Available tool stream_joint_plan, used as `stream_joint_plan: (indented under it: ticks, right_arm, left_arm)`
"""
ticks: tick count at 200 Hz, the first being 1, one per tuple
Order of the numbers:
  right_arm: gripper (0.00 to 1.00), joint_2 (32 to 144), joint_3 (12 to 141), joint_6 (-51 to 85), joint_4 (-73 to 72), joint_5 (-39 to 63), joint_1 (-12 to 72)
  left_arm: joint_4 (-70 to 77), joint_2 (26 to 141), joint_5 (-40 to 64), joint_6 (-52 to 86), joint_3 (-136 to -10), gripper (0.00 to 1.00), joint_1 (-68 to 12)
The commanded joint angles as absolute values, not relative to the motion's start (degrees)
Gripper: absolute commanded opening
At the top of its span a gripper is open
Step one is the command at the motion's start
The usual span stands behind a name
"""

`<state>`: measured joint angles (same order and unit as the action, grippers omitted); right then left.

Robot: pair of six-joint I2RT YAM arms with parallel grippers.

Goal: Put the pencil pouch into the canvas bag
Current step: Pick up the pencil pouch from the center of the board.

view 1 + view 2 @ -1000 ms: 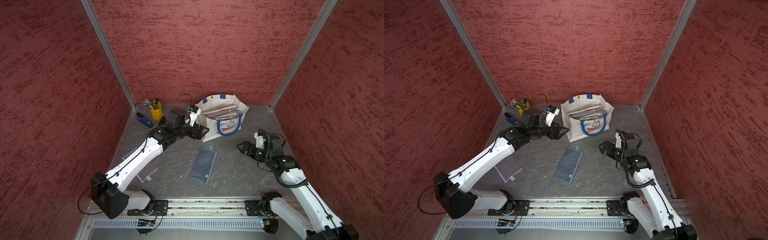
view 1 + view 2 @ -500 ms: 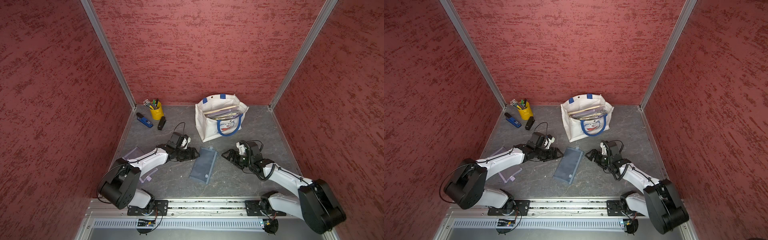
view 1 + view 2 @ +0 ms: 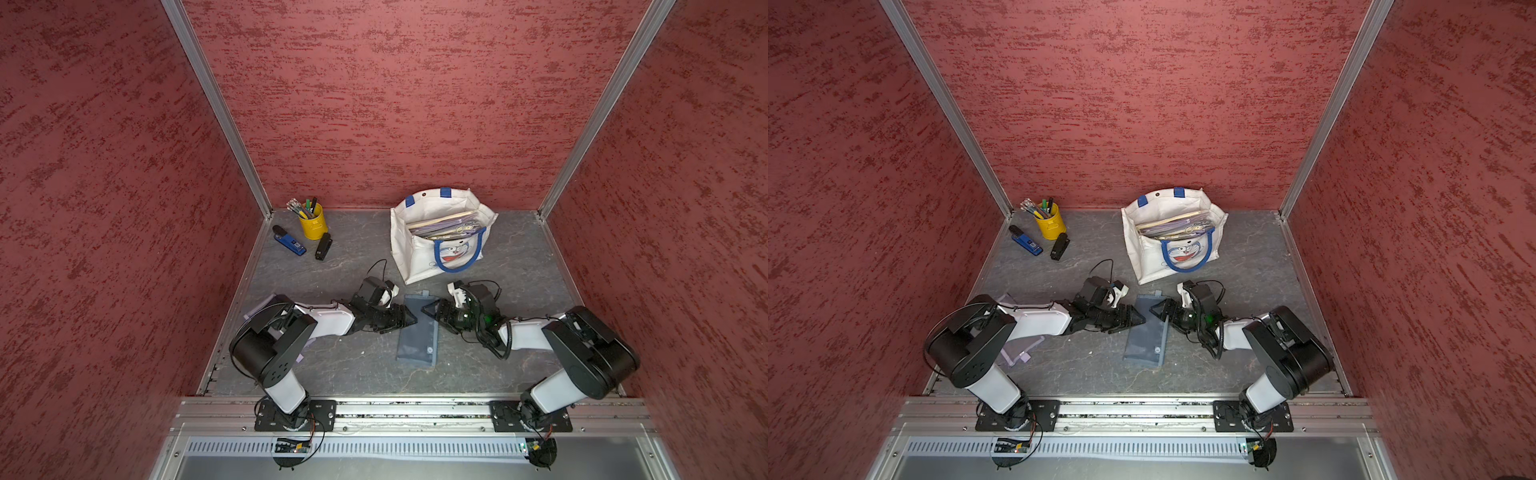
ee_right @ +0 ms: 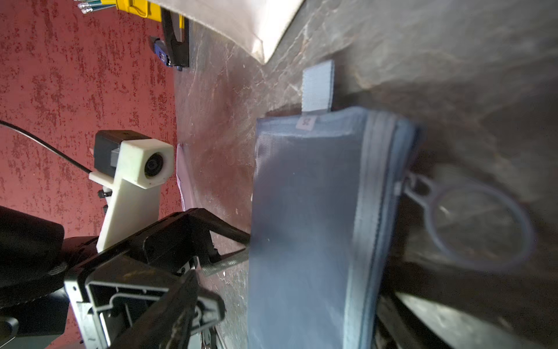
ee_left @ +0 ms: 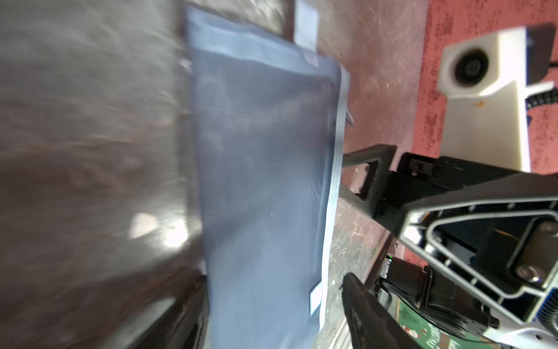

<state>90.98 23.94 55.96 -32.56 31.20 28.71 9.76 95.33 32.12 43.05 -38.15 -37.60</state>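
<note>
Top view: pouch (image 3: 417, 343) lengthwise toward bag (image 3: 415, 259)

On my screen the pencil pouch (image 3: 417, 332) reads slate blue, a fine see-through mesh, with a paler blue zip band (image 4: 371, 211) and a pale grey tab (image 4: 317, 84). The canvas bag (image 3: 415, 253) is white with royal-blue handles (image 3: 455, 270) and a blue cat face (image 3: 455, 250), red at the mouth. I see a bright yellow pen cup (image 3: 312, 222), a blue device (image 3: 289, 244) with a black end, and a black stapler (image 3: 323, 246). The tabletop (image 3: 332, 274) is dark grey with pale marble-like veins, the walls (image 3: 374, 104) brick red with darker flecks. The folder (image 3: 1017, 351) is translucent lilac. The arms (image 3: 328, 322) are white with black joints.
</note>
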Motion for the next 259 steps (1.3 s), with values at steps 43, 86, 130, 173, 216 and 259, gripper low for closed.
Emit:
stream_joint_plan:
  ticks: [43, 86, 130, 173, 216, 259]
  right_arm:
    - [0.43, 88.82, 21.73, 58.35, -37.50, 31.75, 29.97]
    - [0.02, 76.85, 22.01, 54.13, -37.45, 34.55, 29.97]
    - [0.00, 61.64, 26.99, 49.29, -29.85, 36.86, 29.93]
    - [0.00, 59.49, 35.03, 48.85, -28.12, 41.72, 29.93]
    - [0.00, 64.97, 41.75, 50.46, -32.56, 44.35, 29.97]
    - [0.00, 66.83, 45.35, 48.08, -29.59, 43.47, 29.97]
  left_arm:
    - [18.59, 92.53, 30.39, 48.86, -35.97, 0.59, -38.85]
    - [15.49, 83.84, 31.44, 47.99, -35.04, 0.58, -36.34]
    - [4.87, 68.31, 37.29, 43.76, -35.55, 0.60, -27.99]
    - [2.24, 60.95, 43.93, 40.66, -42.39, 0.69, -25.07]
    - [8.50, 63.93, 43.99, 40.39, -47.69, 0.69, -30.77]
    - [11.37, 65.19, 43.02, 40.47, -49.79, 0.27, -30.89]
